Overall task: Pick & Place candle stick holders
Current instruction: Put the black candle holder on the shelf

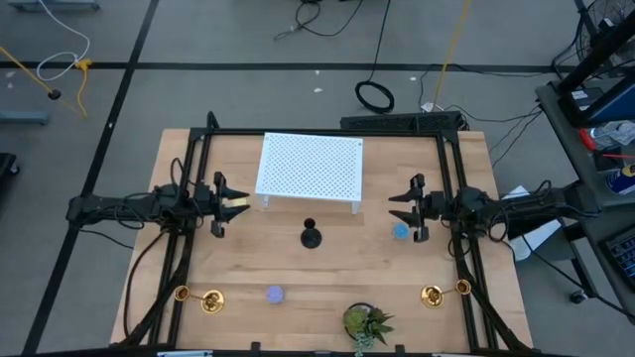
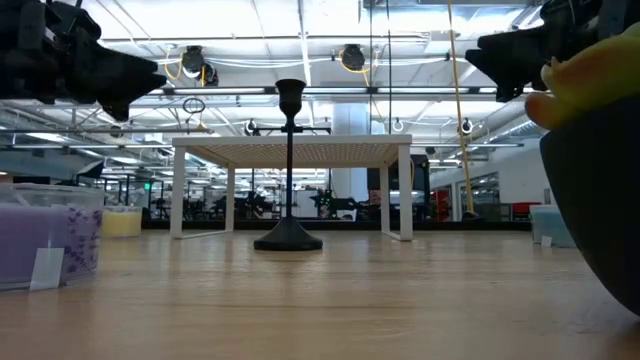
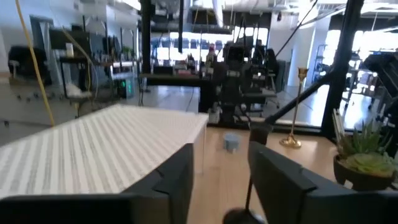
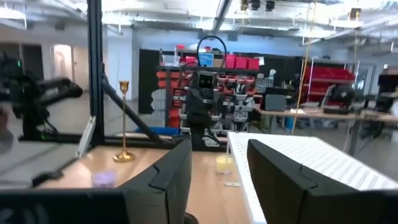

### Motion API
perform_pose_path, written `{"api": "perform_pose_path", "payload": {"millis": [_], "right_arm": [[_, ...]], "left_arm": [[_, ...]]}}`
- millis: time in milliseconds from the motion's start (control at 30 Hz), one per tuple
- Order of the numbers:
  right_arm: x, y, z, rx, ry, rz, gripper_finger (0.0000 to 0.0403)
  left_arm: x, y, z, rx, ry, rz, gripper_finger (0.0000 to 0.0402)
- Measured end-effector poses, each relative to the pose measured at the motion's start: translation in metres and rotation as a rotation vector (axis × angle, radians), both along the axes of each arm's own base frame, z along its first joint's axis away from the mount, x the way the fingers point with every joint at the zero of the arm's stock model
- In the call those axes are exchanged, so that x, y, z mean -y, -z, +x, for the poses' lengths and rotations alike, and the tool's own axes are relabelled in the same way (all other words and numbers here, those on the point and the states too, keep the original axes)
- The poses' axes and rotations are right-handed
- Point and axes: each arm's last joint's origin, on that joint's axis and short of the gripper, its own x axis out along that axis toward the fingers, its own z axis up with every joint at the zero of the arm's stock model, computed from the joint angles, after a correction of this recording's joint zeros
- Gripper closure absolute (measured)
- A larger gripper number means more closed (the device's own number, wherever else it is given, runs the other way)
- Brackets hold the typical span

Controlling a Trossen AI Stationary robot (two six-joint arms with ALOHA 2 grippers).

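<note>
The black candle stick holder (image 1: 312, 236) stands upright on its round base at the table's middle, in front of the rack; it also shows in the low view (image 2: 289, 165). One gold holder (image 1: 201, 297) stands near the left front corner and shows in the right wrist view (image 4: 124, 121). The other gold holder (image 1: 443, 294) stands near the right front and shows in the left wrist view (image 3: 292, 109). My left gripper (image 1: 220, 205) is open and empty above the table's left side (image 3: 221, 152). My right gripper (image 1: 415, 208) is open and empty above the right side (image 4: 217, 149).
A white perforated rack (image 1: 310, 169) stands at the far middle. A yellow puck (image 1: 238, 203) lies by my left gripper, a blue puck (image 1: 400, 231) by my right gripper, and a purple puck (image 1: 275, 294) at the front. A potted plant (image 1: 365, 322) stands at the near edge.
</note>
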Motion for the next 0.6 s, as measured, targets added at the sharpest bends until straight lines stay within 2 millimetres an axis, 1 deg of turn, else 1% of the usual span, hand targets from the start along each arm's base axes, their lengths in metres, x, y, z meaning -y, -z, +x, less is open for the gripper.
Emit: {"api": "perform_pose_path", "payload": {"millis": [133, 200, 300, 333, 433, 500, 600], "right_arm": [[0.000, 0.003, 0.006, -0.012, -0.015, 0.069, 0.0249], [0.000, 0.006, 0.009, -0.030, -0.020, 0.097, 0.0249], [0.000, 0.015, 0.017, -0.117, -0.018, 0.111, 0.0248], [0.000, 0.014, 0.023, -0.142, -0.016, 0.106, 0.0248], [0.000, -0.002, 0.044, -0.127, -0.008, 0.059, 0.0248], [0.000, -0.003, 0.057, -0.165, -0.012, 0.049, 0.0248], [-0.002, 0.002, 0.073, -0.229, -0.060, 0.043, 0.0248]], "left_arm": [[0.000, -0.004, 0.003, 0.040, -0.003, 0.020, 0.0199], [0.000, -0.005, 0.005, 0.044, -0.004, 0.023, 0.0193], [0.000, -0.004, 0.008, 0.035, -0.004, 0.022, 0.0191], [0.000, -0.004, 0.009, 0.026, -0.004, 0.022, 0.0190], [0.000, -0.002, 0.012, 0.006, -0.003, 0.020, 0.0190], [0.000, 0.000, 0.013, -0.015, -0.003, 0.019, 0.0190], [0.000, 0.003, 0.015, -0.040, -0.001, 0.010, 0.0190]]}}
